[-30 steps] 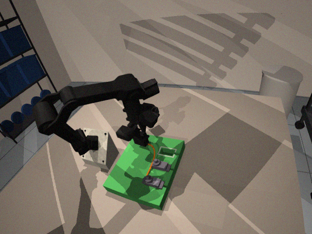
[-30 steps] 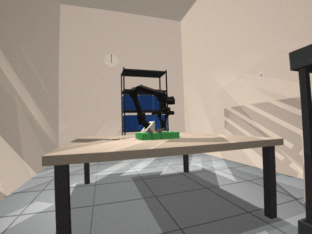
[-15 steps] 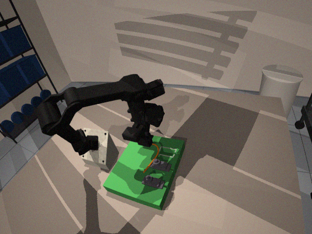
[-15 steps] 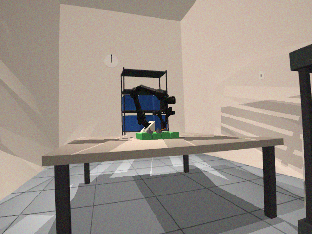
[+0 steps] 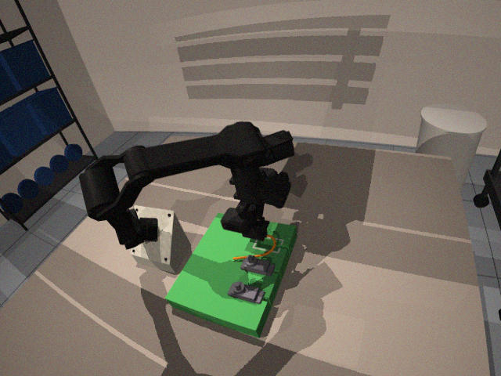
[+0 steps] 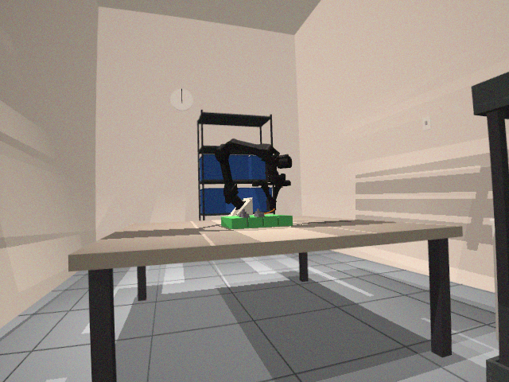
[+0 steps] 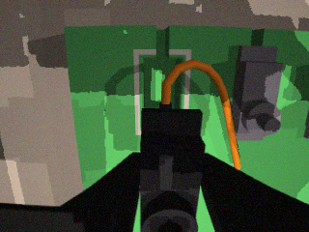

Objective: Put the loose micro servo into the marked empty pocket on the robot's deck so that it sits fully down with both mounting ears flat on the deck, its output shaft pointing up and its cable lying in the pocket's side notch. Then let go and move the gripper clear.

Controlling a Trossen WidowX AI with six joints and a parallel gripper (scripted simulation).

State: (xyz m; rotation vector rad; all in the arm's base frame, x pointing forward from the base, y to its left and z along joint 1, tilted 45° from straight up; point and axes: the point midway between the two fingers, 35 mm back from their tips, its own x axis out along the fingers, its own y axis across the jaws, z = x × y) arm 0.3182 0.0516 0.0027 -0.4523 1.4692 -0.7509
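Observation:
The loose servo (image 7: 171,128) is a dark block in the wrist view, held by my gripper (image 5: 257,233) (image 6: 272,208) (image 7: 169,160), which is shut on it. A round part shows near the bottom edge. Its orange cable (image 5: 275,244) (image 6: 269,212) (image 7: 226,92) leaves the far end, arches to the right and curves back toward the seated servos. The pocket's pale outline (image 7: 137,92) shows just beyond the held servo, on the green deck (image 5: 202,283) (image 6: 234,223) (image 7: 87,53). The servo covers the pocket's near part; its height above the deck is unclear. The side notch (image 7: 162,41) is visible at the deck edge.
Two grey servos sit in the deck beside the pocket: the nearer servo (image 5: 257,265) (image 7: 258,87) and the farther servo (image 5: 246,292). A pale sloped block (image 5: 164,236) (image 6: 248,202) stands left of the deck, by the arm's base. The deck rests on the table (image 5: 404,323) (image 6: 328,241).

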